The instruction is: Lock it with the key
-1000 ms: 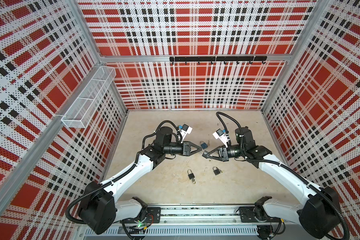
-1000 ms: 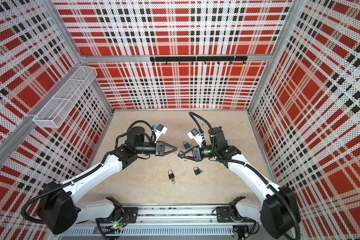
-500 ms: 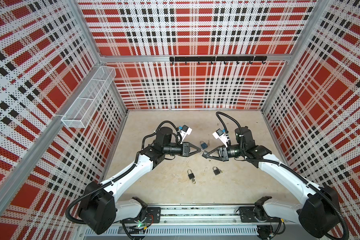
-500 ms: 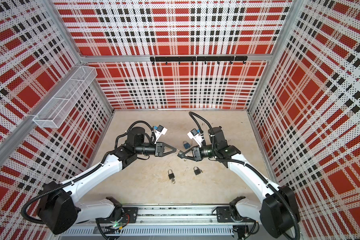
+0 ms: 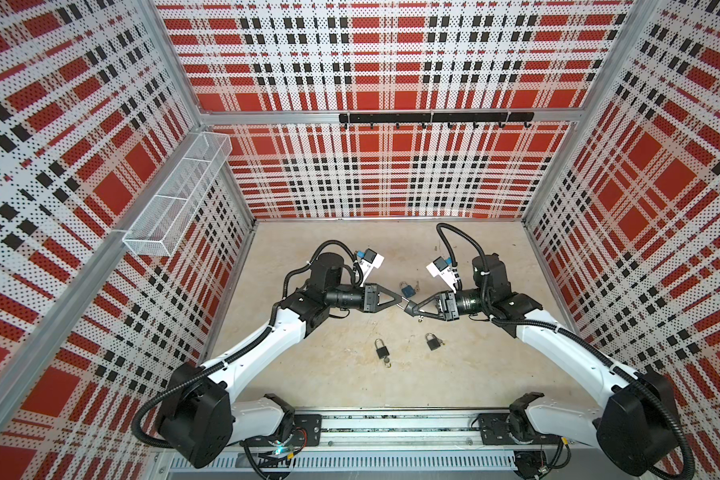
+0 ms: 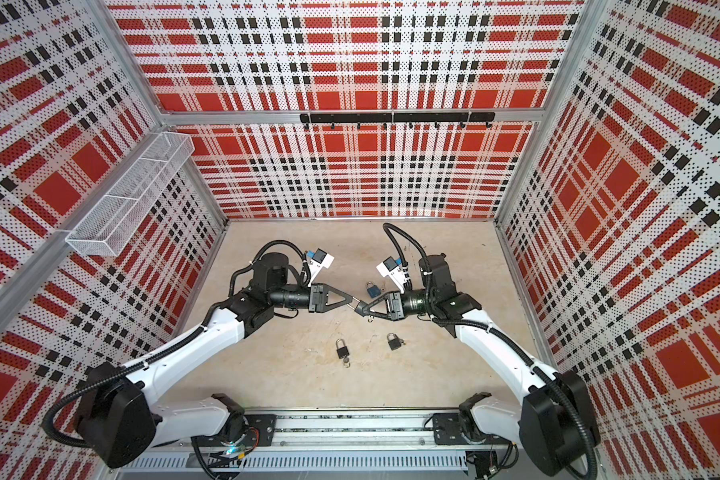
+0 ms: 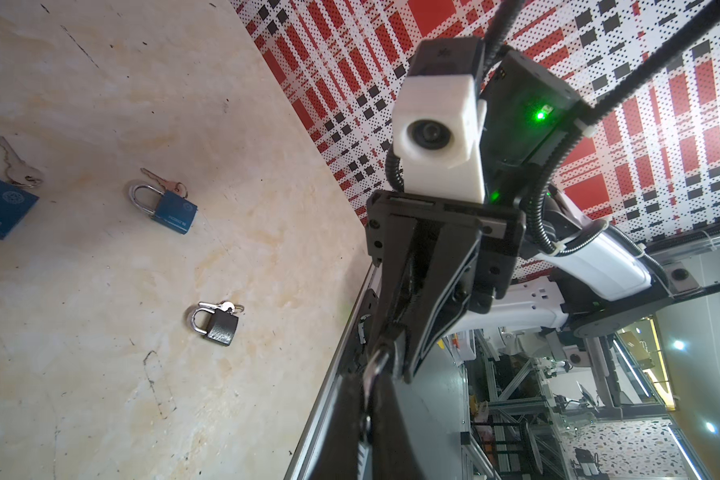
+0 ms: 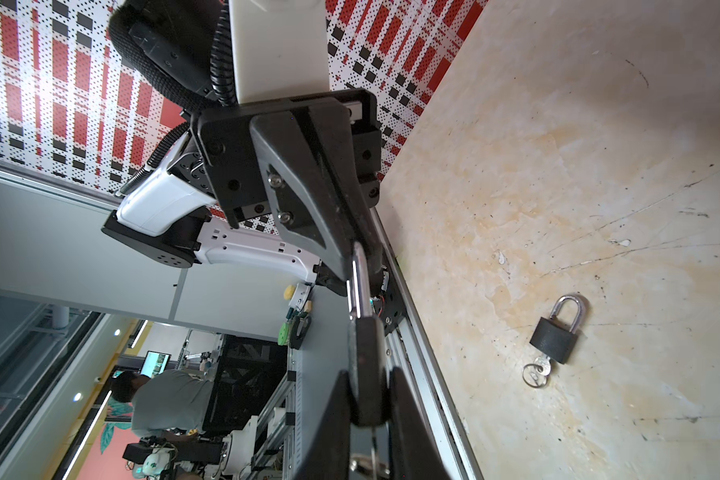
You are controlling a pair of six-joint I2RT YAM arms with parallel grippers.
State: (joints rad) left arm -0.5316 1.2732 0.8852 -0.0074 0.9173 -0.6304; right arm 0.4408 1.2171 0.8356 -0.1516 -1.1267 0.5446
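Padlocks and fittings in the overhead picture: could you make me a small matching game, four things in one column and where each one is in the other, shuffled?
Things:
1. blue padlock
2. black padlock in mid-air
3. wire basket
4. hook rail

Places:
a. fixed on the back wall
b. gripped by the left hand and the right hand
c. lying on the table
d. fixed on the left wall

Pairs: 1-c, 2-b, 3-d, 4-a.
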